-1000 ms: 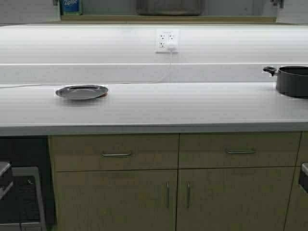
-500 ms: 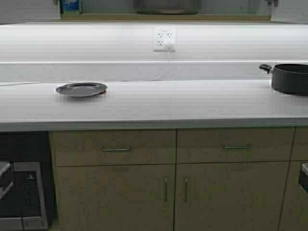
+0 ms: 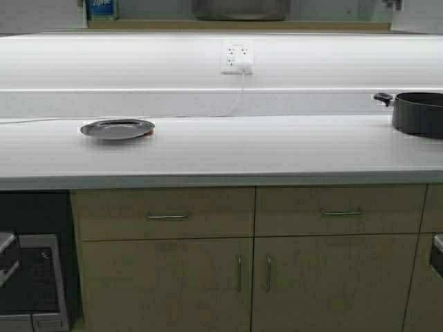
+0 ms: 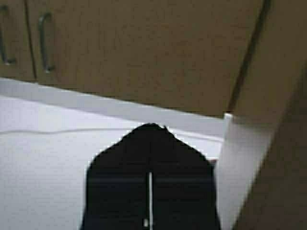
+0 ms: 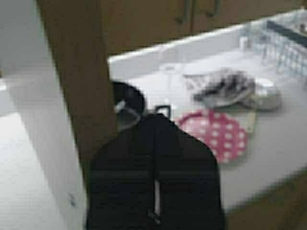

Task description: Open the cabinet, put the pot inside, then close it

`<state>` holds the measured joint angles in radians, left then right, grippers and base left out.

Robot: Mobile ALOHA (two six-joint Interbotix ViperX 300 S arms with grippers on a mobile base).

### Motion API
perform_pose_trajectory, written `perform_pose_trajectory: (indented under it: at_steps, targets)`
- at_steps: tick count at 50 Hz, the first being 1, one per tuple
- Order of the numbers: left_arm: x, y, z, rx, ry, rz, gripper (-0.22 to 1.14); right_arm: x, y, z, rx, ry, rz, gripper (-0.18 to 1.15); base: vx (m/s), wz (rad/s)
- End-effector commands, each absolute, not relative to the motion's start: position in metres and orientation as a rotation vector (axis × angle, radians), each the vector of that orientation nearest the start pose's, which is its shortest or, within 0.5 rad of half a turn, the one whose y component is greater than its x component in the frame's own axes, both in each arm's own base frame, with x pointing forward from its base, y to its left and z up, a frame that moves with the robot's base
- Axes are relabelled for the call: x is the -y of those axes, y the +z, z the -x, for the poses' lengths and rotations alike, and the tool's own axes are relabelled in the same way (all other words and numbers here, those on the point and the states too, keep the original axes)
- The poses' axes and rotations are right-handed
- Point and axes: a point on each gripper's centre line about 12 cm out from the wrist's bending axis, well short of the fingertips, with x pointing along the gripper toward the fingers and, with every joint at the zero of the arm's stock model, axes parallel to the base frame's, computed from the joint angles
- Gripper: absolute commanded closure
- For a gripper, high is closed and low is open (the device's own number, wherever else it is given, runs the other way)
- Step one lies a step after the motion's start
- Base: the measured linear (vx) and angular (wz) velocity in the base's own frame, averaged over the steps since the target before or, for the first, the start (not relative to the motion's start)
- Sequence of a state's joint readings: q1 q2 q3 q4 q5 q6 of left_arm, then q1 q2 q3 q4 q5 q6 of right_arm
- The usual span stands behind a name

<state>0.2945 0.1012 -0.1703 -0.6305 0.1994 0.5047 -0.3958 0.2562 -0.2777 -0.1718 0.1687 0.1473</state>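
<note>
The pot (image 3: 419, 114), dark grey with a black loop handle, stands at the right end of the white counter (image 3: 263, 149) and is cut by the frame edge. The cabinet (image 4: 144, 48) shows in the left wrist view as tan doors with curved handles (image 4: 45, 42) low down, both shut. My left gripper (image 4: 150, 128) is shut and empty, held high away from the counter. My right gripper (image 5: 160, 119) is shut and empty too. A dark pot (image 5: 128, 99) shows partly behind a tan panel; I cannot tell if it is the same pot.
A steel plate (image 3: 117, 128) lies on the counter's left. A wall outlet (image 3: 237, 57) has a cord hanging. A tan ledge at the top holds a blue box (image 3: 102, 7) and a grey vessel (image 3: 241, 8). Base cabinets (image 3: 249, 263) are below. A pink dotted plate (image 5: 216, 134) lies farther right.
The robot has moved a little: the whole scene has shifted slightly left and up in the high view. Nothing on the counter has moved.
</note>
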Motion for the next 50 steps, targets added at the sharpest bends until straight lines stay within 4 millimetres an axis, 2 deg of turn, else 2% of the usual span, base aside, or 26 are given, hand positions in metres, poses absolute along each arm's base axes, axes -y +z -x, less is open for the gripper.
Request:
perform_pose_trajectory:
  at_steps: [1, 9, 12, 20, 26, 37, 43, 50]
  targets:
    - [-0.084, 0.447, -0.483, -0.05, 0.091, 0.132, 0.88, 0.189, 0.417, -0.51, -0.089, -0.374, 0.008, 0.9, 0.01, 0.02]
    - [-0.043, 0.447, -0.474, -0.061, 0.01, 0.126, 0.88, 0.16, 0.426, -0.518, -0.07, -0.32, 0.015, 0.9, 0.0, 0.0]
    - [-0.034, 0.447, -0.469, -0.06, -0.004, 0.116, 0.88, 0.139, 0.429, -0.52, -0.075, -0.283, 0.017, 0.9, -0.01, -0.01]
    - [-0.018, 0.443, -0.457, -0.067, -0.029, 0.108, 0.88, 0.066, 0.437, -0.516, -0.076, -0.149, 0.061, 0.9, 0.0, -0.01]
    - [-0.01, 0.437, -0.448, -0.084, -0.045, 0.105, 0.88, 0.026, 0.441, -0.5, -0.079, -0.073, 0.101, 0.9, 0.0, -0.01]
    - [0.011, 0.434, -0.437, -0.096, -0.091, 0.102, 0.88, -0.01, 0.421, -0.455, -0.144, 0.006, 0.107, 0.9, 0.0, 0.02]
    - [0.043, 0.434, -0.442, -0.097, -0.165, 0.09, 0.88, -0.032, 0.411, -0.428, -0.158, 0.062, 0.112, 0.9, 0.01, 0.0]
    - [0.081, 0.435, -0.454, -0.091, -0.246, 0.055, 0.88, -0.043, 0.405, -0.398, -0.166, 0.097, 0.108, 0.9, 0.02, 0.0]
